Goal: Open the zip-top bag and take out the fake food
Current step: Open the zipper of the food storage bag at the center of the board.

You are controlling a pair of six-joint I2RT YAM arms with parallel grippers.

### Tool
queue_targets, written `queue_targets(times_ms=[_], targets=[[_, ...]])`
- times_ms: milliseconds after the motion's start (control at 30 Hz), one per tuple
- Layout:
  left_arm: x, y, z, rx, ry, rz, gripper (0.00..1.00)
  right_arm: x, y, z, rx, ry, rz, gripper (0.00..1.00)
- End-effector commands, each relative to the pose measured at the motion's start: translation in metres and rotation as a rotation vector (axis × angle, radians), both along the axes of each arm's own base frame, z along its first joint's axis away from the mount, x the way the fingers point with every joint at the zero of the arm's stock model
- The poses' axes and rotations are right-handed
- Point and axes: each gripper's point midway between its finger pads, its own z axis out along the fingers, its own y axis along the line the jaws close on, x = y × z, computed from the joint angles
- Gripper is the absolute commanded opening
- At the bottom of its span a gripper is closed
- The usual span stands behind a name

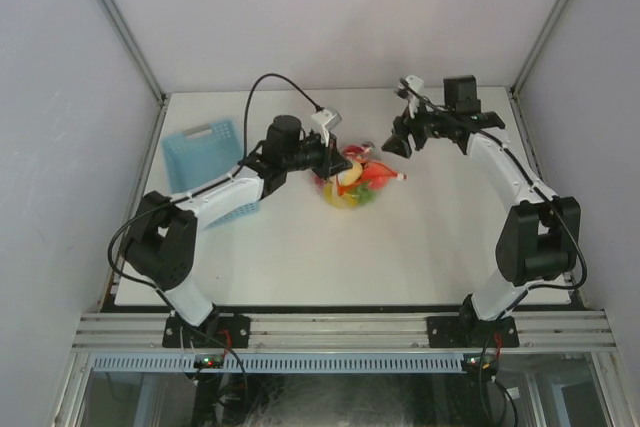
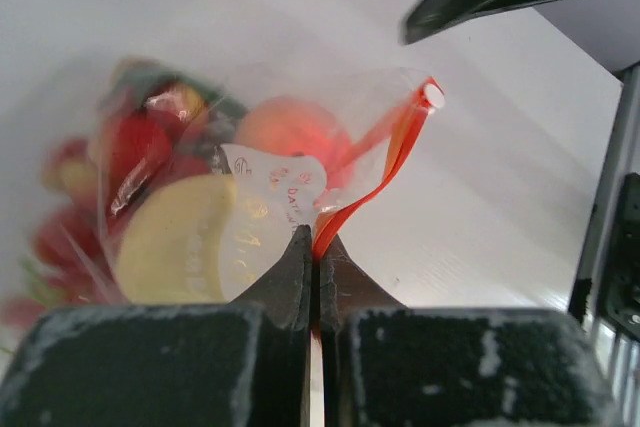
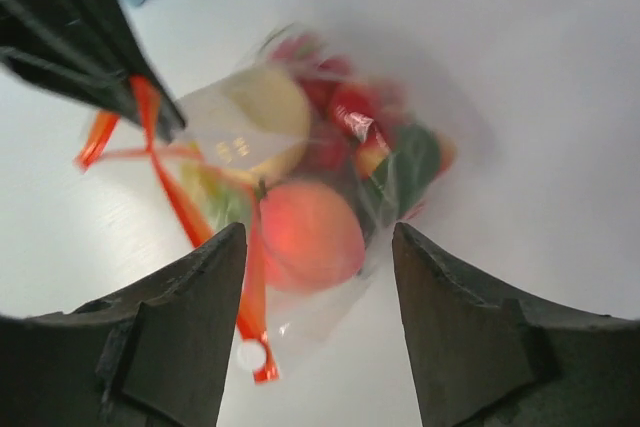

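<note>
Two grippers are working at the zip-top bag (image 1: 352, 183), which is sitting on the table (image 1: 430, 247) just right of the light-blue basket (image 1: 205, 152). The left gripper (image 2: 315, 247) is pinching the bag's red-orange zip strip (image 2: 392, 145) between tightly closed jaws, beside the white label patch (image 2: 275, 179). The right gripper (image 3: 318, 234) is hovering on the side of the bag away from the basket, its jaws standing apart and grasping nothing. We are reading the strip as parting into two strands near the pinch, though we cannot tell whether the mouth is truly open. The fake food (image 3: 310, 232), red, yellow, peach-coloured and green pieces, is lying wholly inside the bag; we are seeing none out on the table. We are judging the opening as barely under way and the removal as not yet begun.
</note>
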Motion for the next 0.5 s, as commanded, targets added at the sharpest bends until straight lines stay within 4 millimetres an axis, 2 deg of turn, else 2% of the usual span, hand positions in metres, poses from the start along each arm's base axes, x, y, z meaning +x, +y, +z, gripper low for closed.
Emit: queue_targets(times_ms=[0,100,133,167,267,300,333,400,467], targets=[[-0.011,-0.020,-0.002,-0.128,0.063,-0.007,0.00,-0.068,-0.004,0.016,0.175,0.096,0.180,0.60],[-0.018,-0.026,-0.005,-0.163,0.104,-0.017,0.00,-0.129,0.001,0.015,0.214,0.015,0.426,0.60],[-0.020,-0.028,-0.004,-0.171,0.108,-0.024,0.00,-0.144,0.001,0.016,0.194,-0.148,0.543,0.61],[-0.022,-0.030,-0.004,-0.174,0.114,-0.029,0.00,-0.163,0.001,0.015,0.191,-0.198,0.608,0.64],[-0.026,-0.034,-0.002,-0.185,0.126,-0.038,0.00,-0.194,-0.003,0.007,0.122,-0.280,0.752,0.68],[-0.027,-0.034,-0.002,-0.186,0.127,-0.040,0.00,-0.199,-0.003,0.002,0.083,-0.280,0.784,0.68],[-0.028,-0.035,-0.001,-0.190,0.127,-0.044,0.00,-0.195,-0.001,-0.005,0.034,-0.314,0.805,0.67],[-0.030,-0.036,-0.001,-0.197,0.127,-0.043,0.00,-0.181,0.006,-0.025,-0.064,-0.342,0.780,0.68],[-0.031,-0.036,0.000,-0.206,0.129,-0.040,0.00,-0.154,0.014,-0.044,-0.181,-0.408,0.693,0.71]])
